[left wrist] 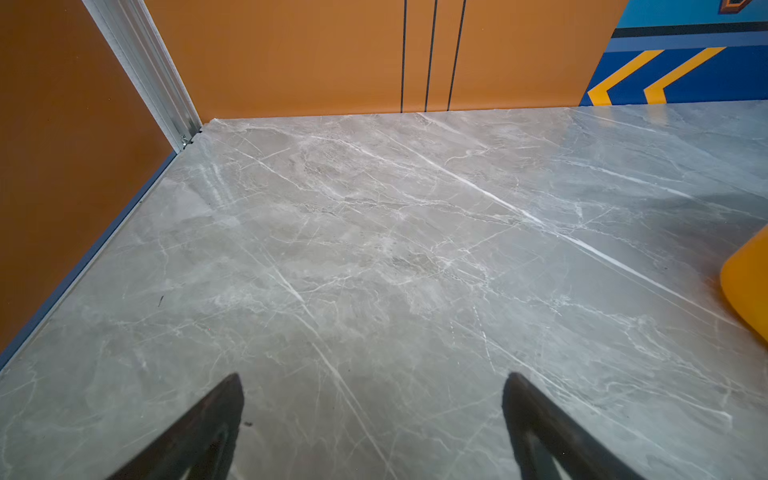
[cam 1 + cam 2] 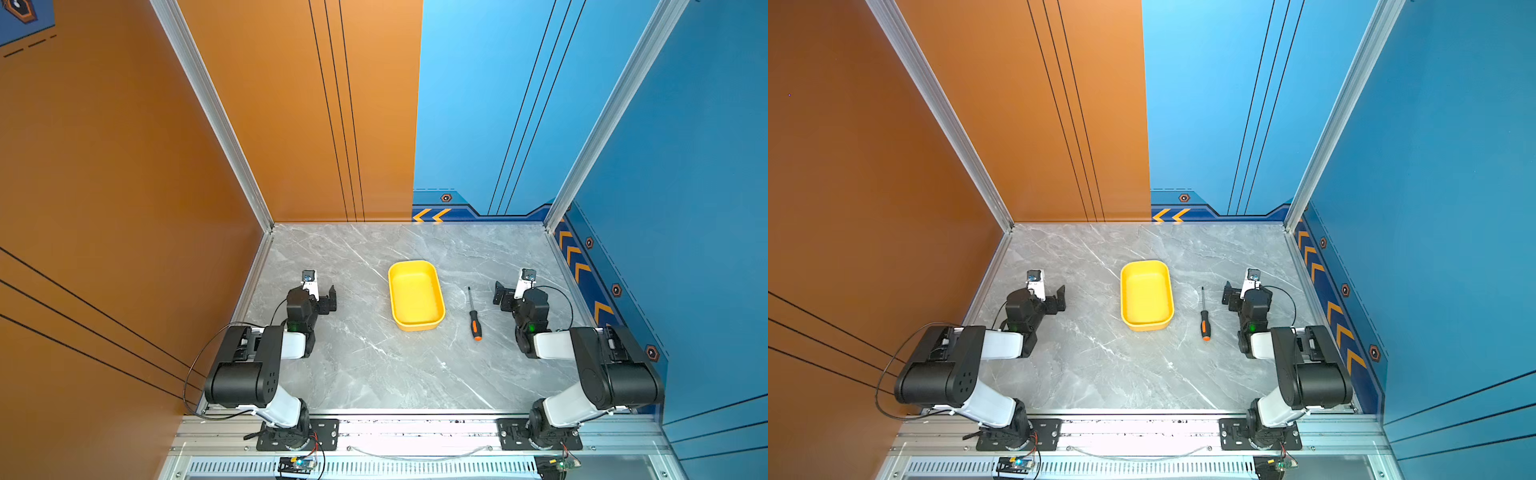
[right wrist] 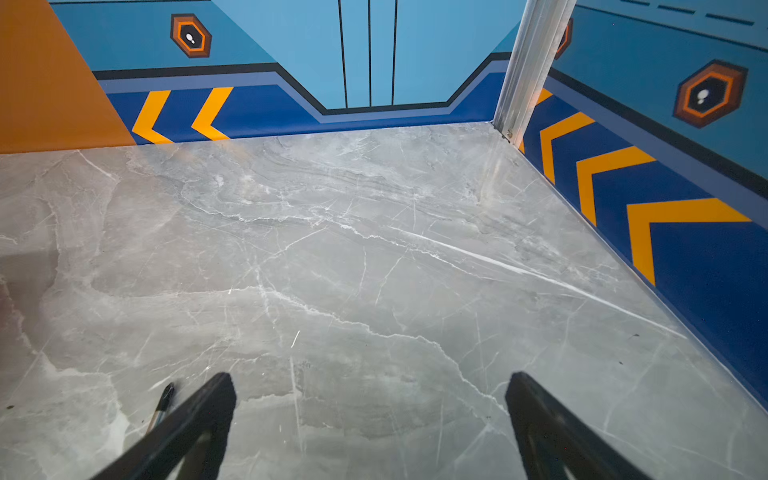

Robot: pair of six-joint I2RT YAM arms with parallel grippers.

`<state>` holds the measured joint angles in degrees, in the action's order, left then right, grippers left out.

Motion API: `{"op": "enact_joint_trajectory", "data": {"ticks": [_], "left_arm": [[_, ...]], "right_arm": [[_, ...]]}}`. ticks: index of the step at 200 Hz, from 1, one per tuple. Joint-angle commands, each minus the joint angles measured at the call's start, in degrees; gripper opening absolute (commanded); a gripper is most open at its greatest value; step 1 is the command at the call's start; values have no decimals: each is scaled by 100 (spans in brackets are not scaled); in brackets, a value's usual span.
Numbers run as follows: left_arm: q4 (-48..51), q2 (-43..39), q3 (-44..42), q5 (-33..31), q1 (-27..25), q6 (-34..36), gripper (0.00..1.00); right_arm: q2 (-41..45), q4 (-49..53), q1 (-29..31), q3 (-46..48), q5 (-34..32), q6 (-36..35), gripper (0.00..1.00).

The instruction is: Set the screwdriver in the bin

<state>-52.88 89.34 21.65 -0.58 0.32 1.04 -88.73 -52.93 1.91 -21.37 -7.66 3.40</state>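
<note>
Grey marble table (image 2: pixel 374 365) fills a booth with orange and blue walls. In both top views the yellow bin (image 2: pixel 417 326) (image 2: pixel 1147 326) sits mid-table. The screwdriver (image 2: pixel 473 316) (image 2: pixel 1204 316) lies on the marble just right of it, apart from it, with the handle near and the shaft far. Well left of the bin is the left gripper (image 2: pixel 330 297) (image 2: pixel 1059 299); the right gripper (image 2: pixel 500 296) (image 2: pixel 1229 296) is just right of the shaft.

Left wrist view: left gripper (image 1: pixel 374 382) jaws spread over bare marble, with a bin (image 1: pixel 748 282) corner at the edge.

Right wrist view: right gripper (image 3: pixel 372 380) jaws spread, holding nothing; the screwdriver (image 3: pixel 164 401) tip shows beside one finger.
</note>
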Motion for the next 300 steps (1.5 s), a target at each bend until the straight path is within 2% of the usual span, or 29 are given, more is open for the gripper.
{"op": "enact_joint_trajectory", "data": {"ticks": [1,47,70,82,102,132,162,180,193,219,245,300], "left_arm": [[40,31,40,44,3,-49,98],[33,2,20,45,3,-47,98],[187,-363,-26,111,-23,33,98],[525,-769,-43,149,-40,84,98],[1121,-1477,-3,332,-108,195,98],[1456,-2177,21,1078,-136,-306,98],[2162,-2394,297,2074,-163,-1276,98],[2291,-2402,393,2607,-212,-1697,98],[2291,-2419,392,2739,-304,-1898,98],[2312,-2396,334,2722,-523,-2009,98],[2500,-2229,366,2726,-741,-1985,98],[2502,-1883,463,2932,-876,-2024,98]], "right_arm": [[9,94,-7,-6,-8,12,100],[13,90,-52,5,82,29,99],[243,340,65,-44,-293,31,98],[697,980,177,-178,-483,-42,98],[1544,2685,281,-730,-609,102,97],[2265,5077,348,-1633,141,698,96],[2369,6294,501,-1933,966,1238,93],[2376,6512,697,-1780,1282,1444,91],[2365,6575,909,-1599,1294,1624,88],[2285,6514,1219,-1233,1277,1940,85],[2096,6479,1548,-992,992,2049,83],[1685,6512,1906,-1048,682,2164,80]]}}
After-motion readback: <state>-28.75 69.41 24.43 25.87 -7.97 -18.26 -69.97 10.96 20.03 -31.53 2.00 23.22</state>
